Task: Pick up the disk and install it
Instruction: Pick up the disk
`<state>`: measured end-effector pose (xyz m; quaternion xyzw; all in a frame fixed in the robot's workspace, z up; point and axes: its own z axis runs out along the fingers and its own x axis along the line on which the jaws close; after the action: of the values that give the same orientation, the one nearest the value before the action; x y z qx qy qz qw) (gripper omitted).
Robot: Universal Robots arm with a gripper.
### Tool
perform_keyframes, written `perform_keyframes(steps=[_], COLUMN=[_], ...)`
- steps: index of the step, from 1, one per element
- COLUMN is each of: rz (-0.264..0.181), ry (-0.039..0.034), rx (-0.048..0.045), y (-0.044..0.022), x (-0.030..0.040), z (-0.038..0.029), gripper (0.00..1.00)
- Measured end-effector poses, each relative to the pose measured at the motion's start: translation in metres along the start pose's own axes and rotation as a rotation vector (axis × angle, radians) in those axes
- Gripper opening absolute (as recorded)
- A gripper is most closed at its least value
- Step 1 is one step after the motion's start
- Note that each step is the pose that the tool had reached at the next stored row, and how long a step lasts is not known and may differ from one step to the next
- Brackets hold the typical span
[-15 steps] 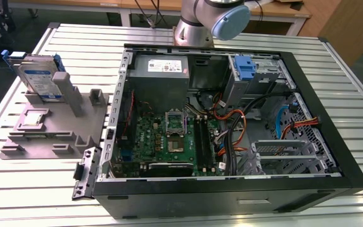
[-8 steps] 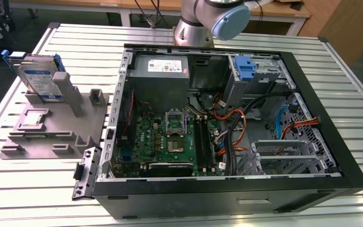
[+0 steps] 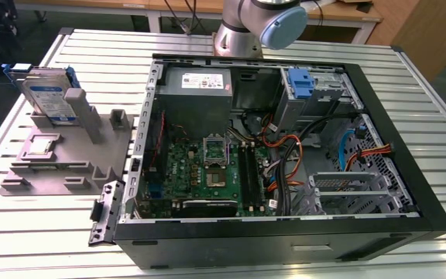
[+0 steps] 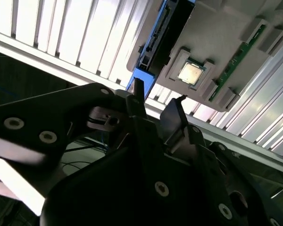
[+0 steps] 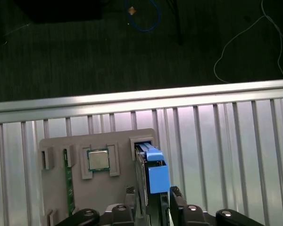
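A: Biggest first?

B: Underneath everything, a slatted metal table [image 3: 207,43]. On it, toward the exterior view's right, a black computer case [image 3: 246,247], lying on its side, open to the camera.

A: Inside?

B: In the far corner, a grey power supply [image 3: 200,87] with a white sticker. Just in front of that, flat on the case floor, a green motherboard [image 3: 200,168]. Beside the board, orange and black cables [image 3: 289,157] looping toward the metal bays. In the far bay, a blue bracket [image 3: 302,84], upright.

A: And toward the exterior view's left?

B: A grey holder [image 3: 68,157], flat on the table just beside the case. Holds the disk [image 3: 49,96] on edge in a slot at its far end, blue rails along the sides, label facing out. Cradles a green memory stick [image 5: 66,183] on edge in a narrow groove, plain in both wrist views. Seats a square processor chip [image 3: 41,145] in a shallow recess between groove and disk.

A: And the gripper [image 4: 158,94]?

B: Open, black fingers [image 4: 172,120] well parted, clasping nothing. In the first wrist view, lined up with the disk's blue end, one fingertip to each side of it in the picture. Cannot tell from there how near. In the exterior view, disk untouched in its slot.
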<state>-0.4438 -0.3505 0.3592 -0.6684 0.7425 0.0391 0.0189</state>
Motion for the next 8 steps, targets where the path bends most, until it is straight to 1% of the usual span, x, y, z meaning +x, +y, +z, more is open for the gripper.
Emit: perform_keyframes(steps=[2, 4, 5, 8], rz=[-0.006, -0.011, -0.015, -0.038], ry=[0.0000, 0.0001, 0.0002, 0.0006], rx=[0.0004, 0.0009, 0.0008, -0.0008], y=[-0.0001, -0.0002, -0.0002, 0.0000], x=[0.0002, 0.0003, 0.0004, 0.0009], z=[0.0034, 0.0070, 0.0088, 0.0143], gripper=[0.47, 0.47, 0.53, 0.53])
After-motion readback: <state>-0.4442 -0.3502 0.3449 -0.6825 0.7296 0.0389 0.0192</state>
